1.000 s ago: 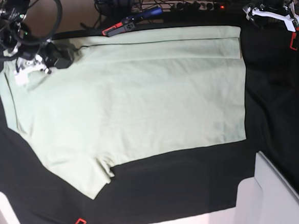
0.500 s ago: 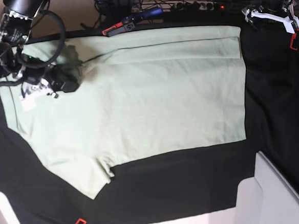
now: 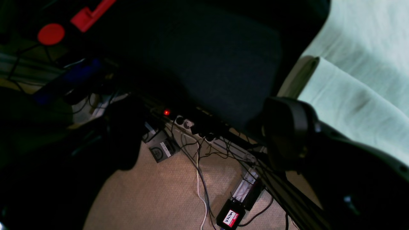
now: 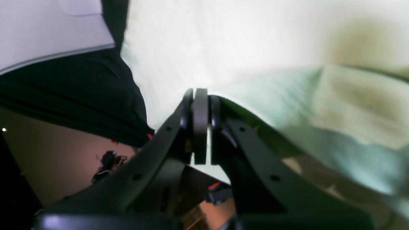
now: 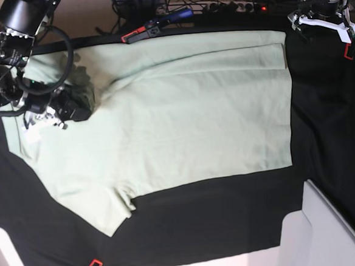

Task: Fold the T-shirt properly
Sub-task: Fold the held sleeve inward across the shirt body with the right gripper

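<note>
The pale mint-green T-shirt [image 5: 176,121] lies spread flat on the black table cloth [image 5: 232,214]. My right gripper [image 5: 35,121] hovers over the shirt's left end, shut on a pinch of its fabric. A crease runs from there toward the back edge. In the right wrist view the right gripper [image 4: 201,105] has its jaws pressed together on the edge of the T-shirt [image 4: 351,105], which drapes off to the right. My left gripper [image 5: 328,22] sits open at the back right corner, off the shirt. In the left wrist view the left gripper [image 3: 204,134] is spread wide beside the T-shirt [image 3: 358,64].
Red-handled clamps [image 5: 137,33] hold the cloth at the back edge, and another clamp [image 5: 94,265] at the front. A white board [image 5: 330,232] lies at the front right. Cables and a power strip [image 3: 191,124] run behind the table.
My right gripper has moved toward the front and slightly right, dragging the shirt's back-left part with it and deepening the crease. The left arm has stayed put.
</note>
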